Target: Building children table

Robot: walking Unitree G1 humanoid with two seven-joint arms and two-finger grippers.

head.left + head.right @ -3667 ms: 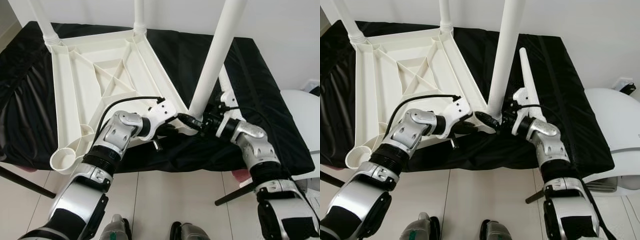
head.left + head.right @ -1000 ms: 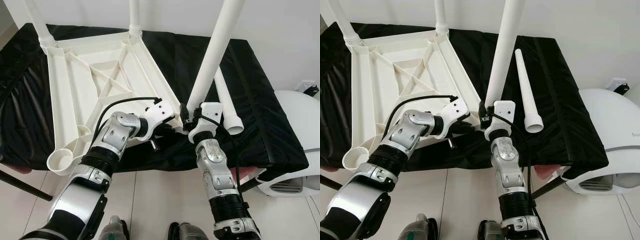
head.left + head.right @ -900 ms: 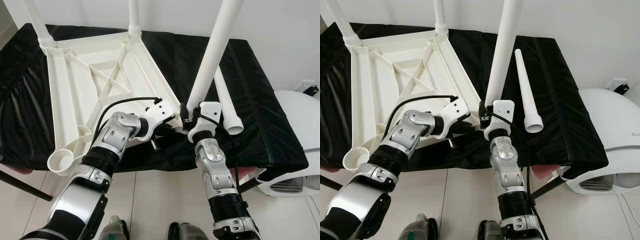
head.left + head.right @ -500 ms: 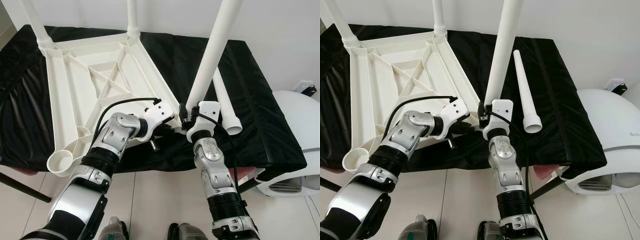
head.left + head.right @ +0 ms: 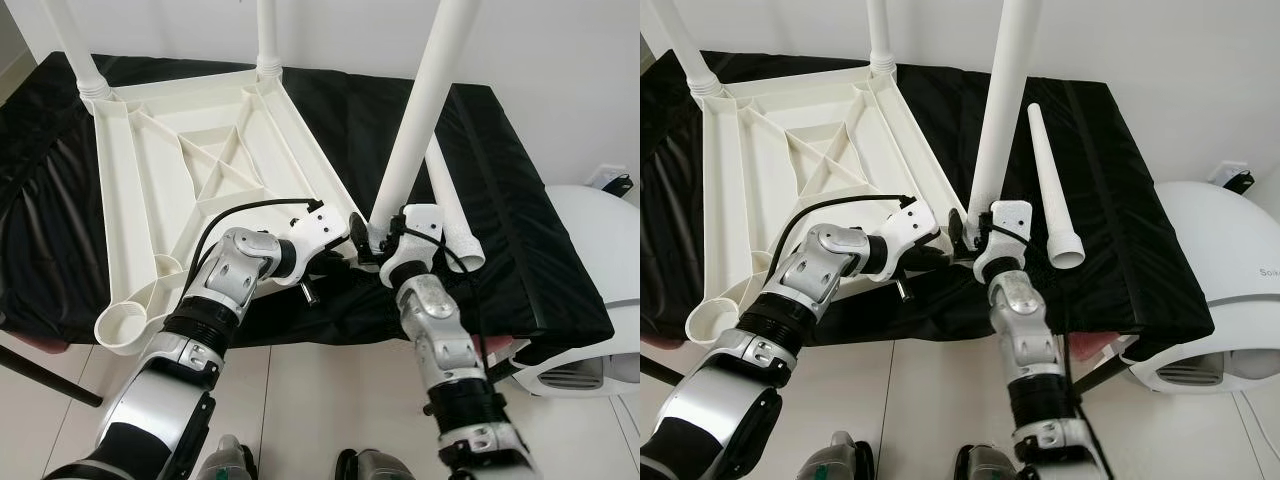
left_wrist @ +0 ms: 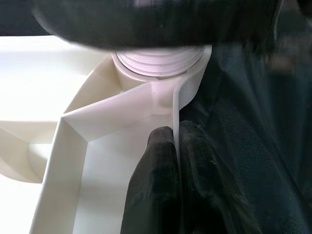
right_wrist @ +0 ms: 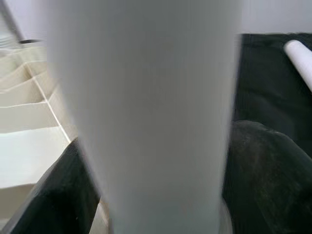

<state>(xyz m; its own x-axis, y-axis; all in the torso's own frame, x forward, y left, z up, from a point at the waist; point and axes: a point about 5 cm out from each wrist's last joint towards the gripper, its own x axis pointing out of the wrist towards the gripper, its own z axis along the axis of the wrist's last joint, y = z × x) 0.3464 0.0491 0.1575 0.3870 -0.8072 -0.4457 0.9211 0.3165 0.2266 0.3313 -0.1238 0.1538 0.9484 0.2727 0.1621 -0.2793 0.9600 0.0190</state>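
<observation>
So the white plastic table top (image 5: pixel 200 180) is lying upside down on a black cloth (image 5: pixel 520 240) that covers the work surface, ribs facing up. Two legs already stand up at the far corners, the far left leg (image 5: pixel 72 45) and the far middle leg (image 5: pixel 267 35). A third leg (image 5: pixel 420 110) stands in the near right corner socket, leaning a bit to the right as it goes up. The empty round socket (image 5: pixel 127 327) at the near left corner sticks out past the cloth edge.

The left gripper (image 6: pixel 175 161) is pinching the thin rim wall of the table top just beside that third leg's socket, one black finger on each side of the wall; you can see it clearly in the left wrist view. The right gripper (image 5: pixel 975 235) sits at the base of the third leg, and its fingers (image 7: pixel 263 165) are on either side of it, open around it.

One loose leg (image 5: pixel 1050 185) lies flat on the cloth to the right, wide end toward the robot. A white rounded appliance (image 5: pixel 1230 280) sits on the floor at far right.
</observation>
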